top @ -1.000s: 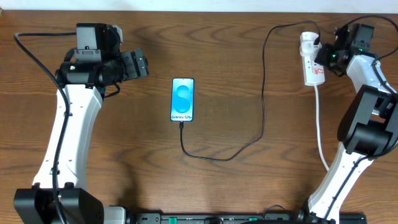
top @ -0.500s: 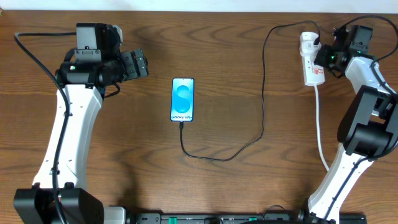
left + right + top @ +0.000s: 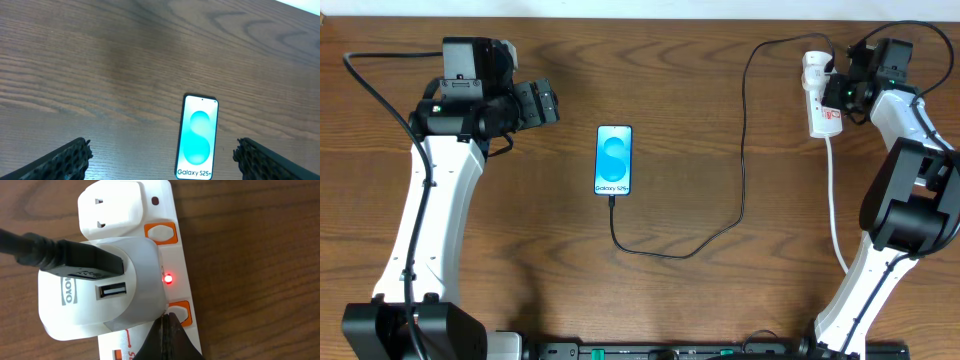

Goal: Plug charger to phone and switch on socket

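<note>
Right end effector (image 3: 167, 330) at socket (image 3: 172, 255) switch (image 3: 180, 314), red light (image 3: 168, 279) lit

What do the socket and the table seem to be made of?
The socket: likely white moulded plastic, smooth, slightly glossy, with orange switch surrounds. The table: wood or wood-look laminate, brown, visible grain, matt; which one I cannot tell.

A brown wood-grain table (image 3: 520, 250) fills all views.
</note>
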`<move>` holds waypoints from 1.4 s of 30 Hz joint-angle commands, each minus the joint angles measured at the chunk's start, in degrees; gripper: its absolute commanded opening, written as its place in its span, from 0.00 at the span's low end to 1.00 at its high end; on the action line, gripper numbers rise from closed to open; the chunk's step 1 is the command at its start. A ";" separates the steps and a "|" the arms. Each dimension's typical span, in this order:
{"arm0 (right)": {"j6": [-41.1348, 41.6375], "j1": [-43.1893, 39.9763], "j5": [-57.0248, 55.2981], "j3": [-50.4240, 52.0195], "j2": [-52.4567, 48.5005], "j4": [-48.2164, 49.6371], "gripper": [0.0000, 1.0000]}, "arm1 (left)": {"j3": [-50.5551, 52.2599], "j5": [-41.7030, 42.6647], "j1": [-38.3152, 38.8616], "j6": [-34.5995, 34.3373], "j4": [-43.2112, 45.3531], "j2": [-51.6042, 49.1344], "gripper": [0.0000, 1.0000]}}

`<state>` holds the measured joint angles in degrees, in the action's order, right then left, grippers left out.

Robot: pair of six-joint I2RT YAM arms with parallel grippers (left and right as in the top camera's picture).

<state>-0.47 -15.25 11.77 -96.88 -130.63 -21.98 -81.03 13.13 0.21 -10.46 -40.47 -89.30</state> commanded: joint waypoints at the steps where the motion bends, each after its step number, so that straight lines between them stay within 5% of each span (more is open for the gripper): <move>1: 1.75 4.92 12.17 2.05 -2.19 -0.98 0.01 | -0.28 -0.76 -0.26 0.52 -0.04 0.50 0.95; 21: 12.50 -5.51 15.85 2.05 8.70 -2.25 0.10 | -0.28 -0.76 -0.26 0.52 -0.04 0.50 0.95; 30: 12.11 -7.32 18.16 2.05 9.86 -3.63 0.26 | -0.28 -0.76 -0.26 0.52 -0.04 0.50 0.95; 36: 5.05 -6.93 18.86 2.05 17.51 -9.22 0.54 | -0.28 -0.76 -0.26 0.52 -0.04 0.50 0.95; 42: 0.63 -5.62 19.04 2.05 29.90 -18.73 0.97 | -0.28 -0.76 -0.26 0.52 -0.04 0.50 0.95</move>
<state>4.32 -21.93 29.26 -94.32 -108.66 -38.35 -81.03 13.13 0.21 -10.46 -40.45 -89.30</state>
